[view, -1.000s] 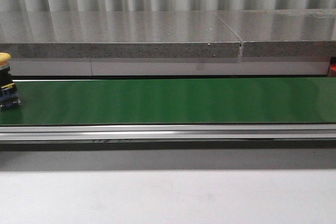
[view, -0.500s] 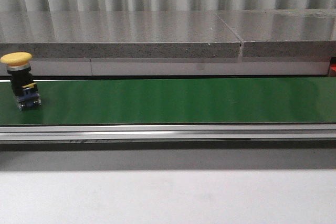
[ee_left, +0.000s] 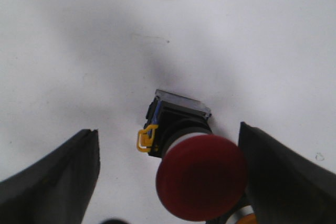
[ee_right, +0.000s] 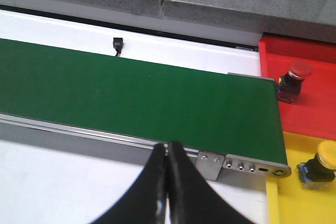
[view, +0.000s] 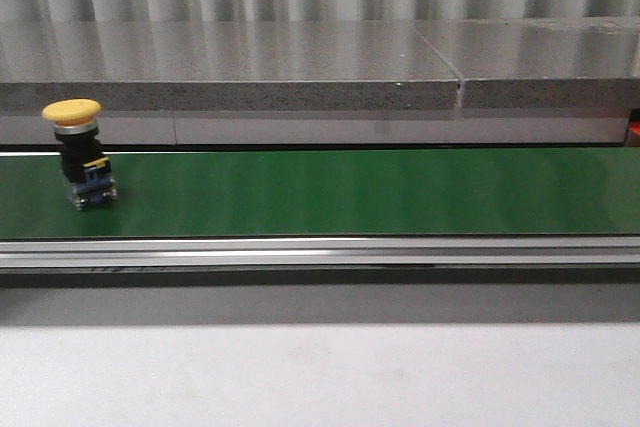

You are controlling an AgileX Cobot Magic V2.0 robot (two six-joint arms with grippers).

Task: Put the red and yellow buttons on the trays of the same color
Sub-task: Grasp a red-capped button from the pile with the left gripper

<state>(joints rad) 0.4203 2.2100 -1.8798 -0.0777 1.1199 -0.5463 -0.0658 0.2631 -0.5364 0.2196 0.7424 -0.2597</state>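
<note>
Over at nine o'clock in the front view we have a yellow button [view: 78,155] standing upright on the green belt [view: 360,192], yellow cap on top, black body and blue base below. Our left gripper [ee_left: 168,182] is spread wide above the white table [ee_left: 236,30], its dark fingers [ee_left: 58,174] on either side of a red button [ee_left: 199,174] that lies tilted between them, not touching it as far as we can tell, so we judge the step in hand is picking up this red one. The next move, we reckon, calls for pressing the fingers together on the black body below the cap, not on the rounded cap, which looks likely to slip. Moving right, our right gripper [ee_right: 167,182] is pressed together with nothing between its tips, hanging over the near rail of the belt. At three o'clock in its view sits the red tray [ee_right: 304,103], already holding a red-capped button [ee_right: 294,80], and at five o'clock the yellow tray [ee_right: 294,203] with a yellow-capped one [ee_right: 321,163]. No brand, label or writing is readable anywhere.
</note>
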